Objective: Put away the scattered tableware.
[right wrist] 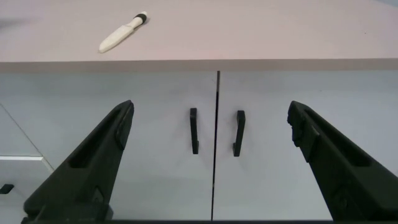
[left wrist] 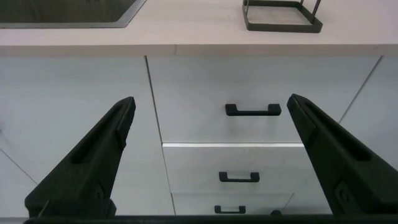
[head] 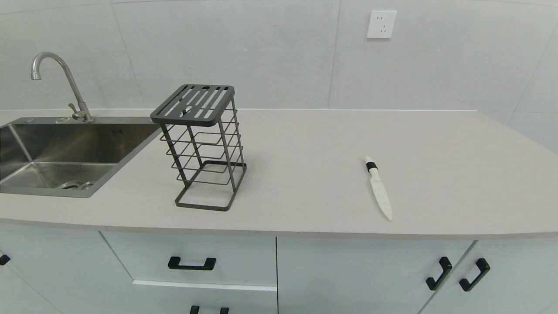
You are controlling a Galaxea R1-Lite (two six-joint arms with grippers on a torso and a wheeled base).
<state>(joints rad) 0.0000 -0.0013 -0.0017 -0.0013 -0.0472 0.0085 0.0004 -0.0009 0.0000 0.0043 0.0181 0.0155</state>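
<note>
Knife [head: 377,187], all white with one black band; flat on countertop [head: 305,170]

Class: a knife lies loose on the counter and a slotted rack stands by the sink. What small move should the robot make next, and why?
Probably move the right pincer toward the knife: it hangs open above counter height, facing cupboard doors, and the knife lies on that side, apart from the rack.

My left gripper [left wrist: 211,102] and right gripper [right wrist: 211,106] each have two matte black fingers [left wrist: 93,162], long wedges narrowing toward the tips.
</note>
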